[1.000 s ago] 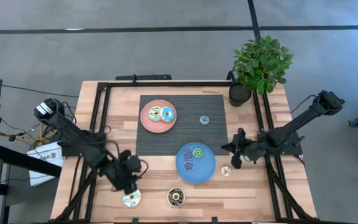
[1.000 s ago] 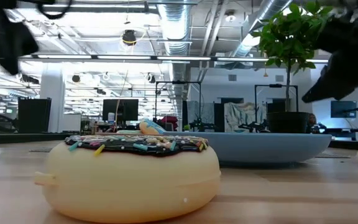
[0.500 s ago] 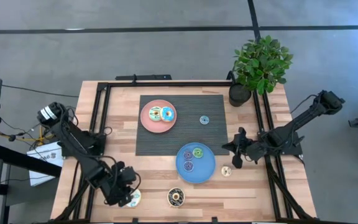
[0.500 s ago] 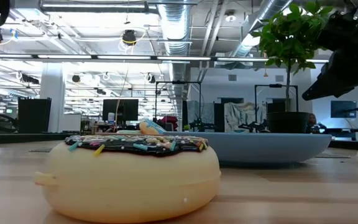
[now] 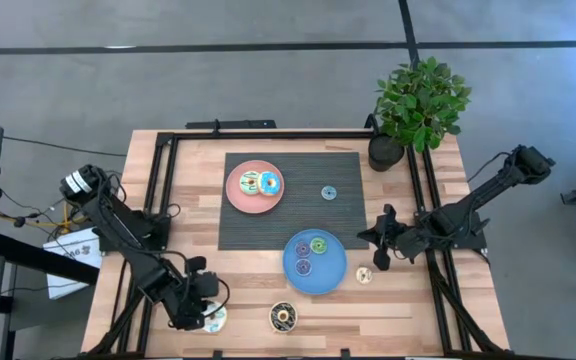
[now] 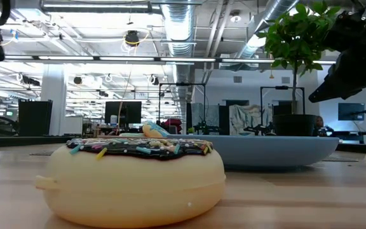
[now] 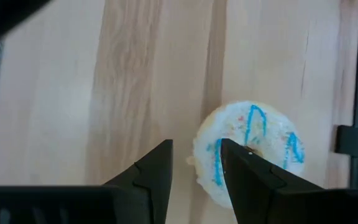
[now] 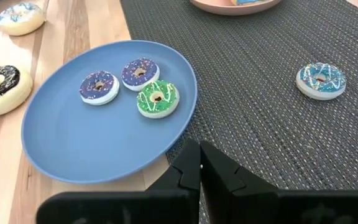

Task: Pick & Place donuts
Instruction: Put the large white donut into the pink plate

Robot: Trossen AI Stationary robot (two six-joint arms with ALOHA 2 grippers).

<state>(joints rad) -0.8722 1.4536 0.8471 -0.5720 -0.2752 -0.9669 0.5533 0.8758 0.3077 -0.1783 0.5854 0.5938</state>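
The left gripper point(image 7: 194, 165) has come down at the table's near-left edge and now straddles the rim of the white donut point(image 7: 253, 152), jaws part open with one finger over its edge, so a pick appears imminent. One second earlier it hung farther in and just above that donut. The right gripper point(image 8: 199, 163), jaws closed and empty, waits unchanged beside the blue plate point(image 8: 61, 146).

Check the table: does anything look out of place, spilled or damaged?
Nothing is spilled or damaged. Four donuts lie off the plates: a small blue donut on the mat, plus a white-iced donut, a dark-iced donut and a small cream donut on bare wood.
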